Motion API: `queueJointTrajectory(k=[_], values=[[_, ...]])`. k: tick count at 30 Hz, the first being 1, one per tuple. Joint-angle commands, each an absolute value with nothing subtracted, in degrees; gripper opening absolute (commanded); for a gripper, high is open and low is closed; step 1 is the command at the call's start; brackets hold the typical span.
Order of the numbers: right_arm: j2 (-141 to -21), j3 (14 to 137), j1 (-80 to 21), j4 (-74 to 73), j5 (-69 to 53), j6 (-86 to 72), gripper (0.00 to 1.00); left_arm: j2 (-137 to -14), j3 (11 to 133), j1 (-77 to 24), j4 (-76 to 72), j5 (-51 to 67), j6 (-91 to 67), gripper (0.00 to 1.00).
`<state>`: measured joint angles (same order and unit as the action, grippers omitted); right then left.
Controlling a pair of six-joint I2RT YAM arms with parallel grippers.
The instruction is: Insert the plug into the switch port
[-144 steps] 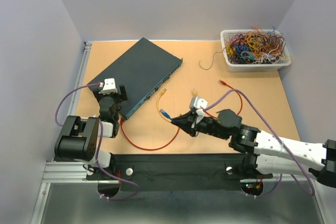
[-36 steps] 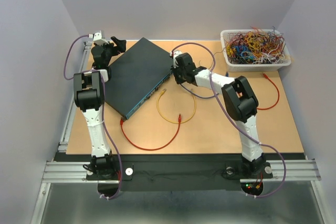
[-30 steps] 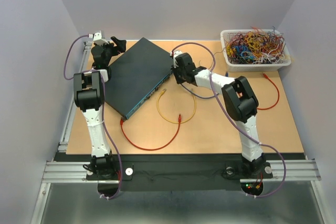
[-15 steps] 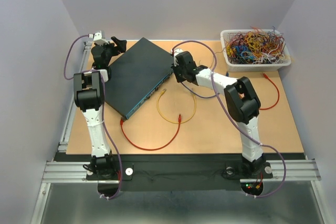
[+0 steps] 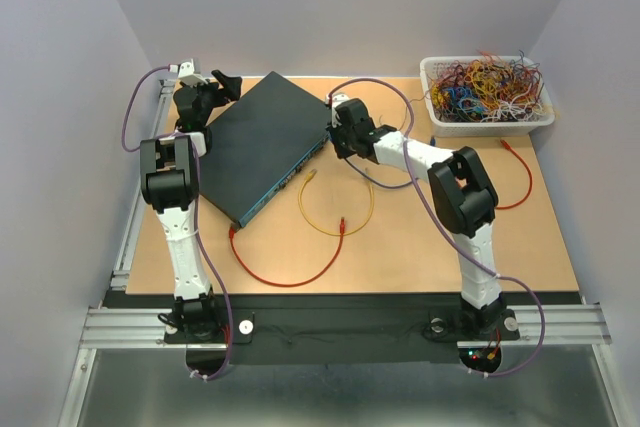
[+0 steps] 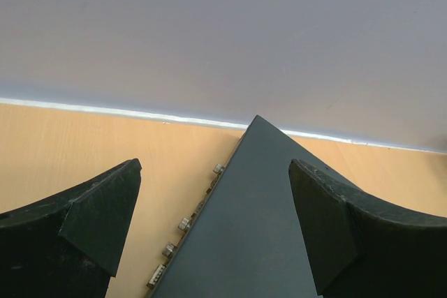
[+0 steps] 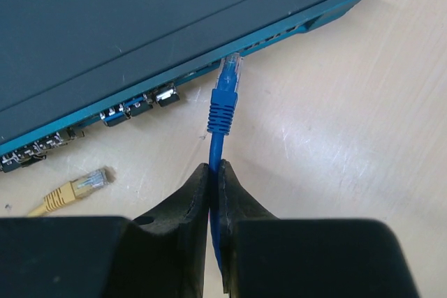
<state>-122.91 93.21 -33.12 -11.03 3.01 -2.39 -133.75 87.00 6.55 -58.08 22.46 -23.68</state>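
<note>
The dark teal switch (image 5: 265,142) lies slanted on the table. Its narrow front face carries a row of switch ports (image 7: 133,106). My right gripper (image 7: 215,172) is shut on a blue cable just behind its blue plug (image 7: 225,92). The plug points at the front face near the switch's far end. Its clear tip touches the face's lower edge, and I cannot tell if it has entered a port. In the top view the right gripper (image 5: 342,129) is at that far end. My left gripper (image 6: 213,221) is open in the air near the switch's back corner (image 6: 258,193).
A yellow cable (image 5: 335,212) and a red cable (image 5: 285,272) loop on the table in front of the switch; the yellow plug (image 7: 84,185) lies near the ports. A white basket (image 5: 487,95) of coloured wires stands at the back right, another red cable (image 5: 520,182) below it.
Since the oldest frame both arms moved further back, the right one to the switch's far end. Over the last second the right arm shifted slightly; the left arm stayed still.
</note>
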Motion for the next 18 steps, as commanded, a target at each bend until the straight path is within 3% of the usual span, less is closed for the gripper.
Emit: queueJointTrajectory(k=[1, 18], values=[[-121.64, 91.76, -33.75, -9.23, 2.11, -3.34, 0.00, -133.24, 89.47, 7.21, -61.08, 23.73, -24.17, 0.99], [-123.57, 94.22, -33.75, -9.32, 4.83, -1.94, 0.00, -133.50, 89.91, 7.12, -61.17, 24.26, -24.26, 0.99]])
